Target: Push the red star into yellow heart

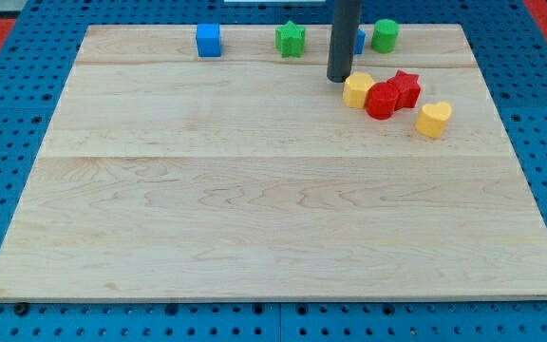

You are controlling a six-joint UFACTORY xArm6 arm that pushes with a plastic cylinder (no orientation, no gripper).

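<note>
The red star lies at the view's upper right, touching a red round block on its left. The yellow heart lies just below and right of the star, a small gap between them. A yellow block touches the red round block on the left. My tip stands just left of that yellow block, close to it or touching it, well left of the star.
Along the view's top edge stand a blue cube, a green star, a green round block and a blue block mostly hidden behind my rod. The wooden board lies on a blue pegboard.
</note>
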